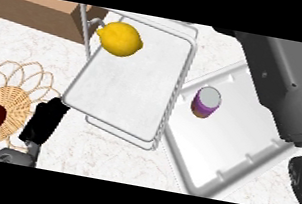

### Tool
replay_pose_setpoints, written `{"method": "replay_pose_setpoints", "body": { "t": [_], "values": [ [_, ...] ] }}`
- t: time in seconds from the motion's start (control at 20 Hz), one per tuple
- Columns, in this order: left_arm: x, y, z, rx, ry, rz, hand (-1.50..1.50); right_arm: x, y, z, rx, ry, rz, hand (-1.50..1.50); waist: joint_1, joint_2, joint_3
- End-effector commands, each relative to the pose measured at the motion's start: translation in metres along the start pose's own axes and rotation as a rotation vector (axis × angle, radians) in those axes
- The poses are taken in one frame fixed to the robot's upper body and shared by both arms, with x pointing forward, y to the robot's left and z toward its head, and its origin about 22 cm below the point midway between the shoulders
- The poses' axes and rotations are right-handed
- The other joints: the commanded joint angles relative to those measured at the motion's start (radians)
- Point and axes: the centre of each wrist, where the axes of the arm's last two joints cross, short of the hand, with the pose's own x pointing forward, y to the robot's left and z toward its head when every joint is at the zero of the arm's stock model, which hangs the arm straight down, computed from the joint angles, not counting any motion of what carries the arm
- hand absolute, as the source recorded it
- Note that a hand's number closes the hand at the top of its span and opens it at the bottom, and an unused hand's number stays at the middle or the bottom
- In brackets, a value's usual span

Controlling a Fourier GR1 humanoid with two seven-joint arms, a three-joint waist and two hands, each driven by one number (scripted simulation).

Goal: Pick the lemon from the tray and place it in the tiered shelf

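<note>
Right forearm (290,93) hides its hand, fingers untellable; left hand (45,123) straight-fingered; lemon (120,39) on shelf (125,94).

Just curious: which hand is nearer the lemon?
Left. The left hand is below the lemon, beside the shelf. The right arm is far right; its hand isn't visible.

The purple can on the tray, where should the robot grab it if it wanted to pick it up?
Probably round its sides, about halfway up. The purple can stands upright and alone on the white tray, so its round wall is free all the way round. Its flat pale top offers nothing to curl round. Coming from the right looks easiest, since the tiered shelf sits close on its left.
</note>
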Motion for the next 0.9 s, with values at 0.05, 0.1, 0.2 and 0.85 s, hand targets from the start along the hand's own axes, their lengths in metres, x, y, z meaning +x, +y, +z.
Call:
{"method": "replay_pose_setpoints", "body": {
  "t": [0.05, 0.1, 0.2, 0.85],
  "values": [
    [0.006, 0.007, -0.001, -0.020, 0.007, -0.016, 0.00, 0.017, -0.082, 0.028, -0.115, 0.027, 0.043, -1.50, 0.025, 0.018, -0.001],
    [-0.001, -0.001, 0.002, -0.025, 0.023, 0.004, 0.00, 0.002, -0.089, 0.034, -0.114, 0.022, 0.044, -1.50, 0.018, 0.015, -0.001],
    [0.000, -0.004, -0.004, -0.030, 0.001, -0.007, 0.00, 0.004, -0.116, 0.048, -0.095, -0.015, 0.046, -1.50, 0.026, 0.028, -0.001],
    [0.018, 0.003, -0.012, -0.052, -0.034, -0.036, 0.00, 0.005, -0.177, 0.091, -0.018, -0.069, 0.148, -1.50, 0.070, 0.038, 0.002]
  ]
}}
